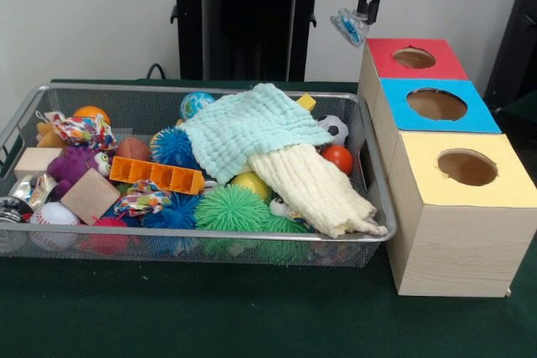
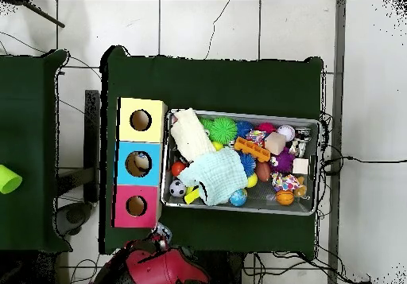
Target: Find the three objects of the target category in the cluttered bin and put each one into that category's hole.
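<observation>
1. So, up top: gripper [image 1: 367,16] hanging just behind the red-topped box [image 1: 417,59], pinched shut on a small crinkly blue-and-clear wrapped thing [image 1: 348,26] that dangles off to the side facing the bin. Can't tell what the wrapped thing actually is.
2. Right by that, three wooden boxes in a row, each with a round hole in its lid: red-topped one, then the blue-topped box [image 1: 437,106] touching it, then the yellow-topped box [image 1: 466,170] touching the blue.
3. From overhead, something pale sitting down inside the hole of the blue-topped box; red and yellow holes just dark.
4. Pressed against the row of boxes: wire mesh bin [image 1: 18,127], packed full.
5. Draped over the pile in the bin, end nearest the boxes: mint green cloth [image 1: 247,127], with a cream cloth [image 1: 315,190] poking out from under it and flopping toward the bin's rim.
6. Peeking out around the cloths: tiny soccer ball [image 1: 335,128] and a red ball [image 1: 338,158], both close to the boxes.
7. Further from the boxes: green spiky ball [image 1: 231,207], blue spiky ball [image 1: 174,147], orange plastic grid piece [image 1: 157,175], wooden block [image 1: 90,196], purple plush [image 1: 71,165], baseball [image 1: 54,214].
8. All on a dark green table cover [image 1: 168,308].
</observation>
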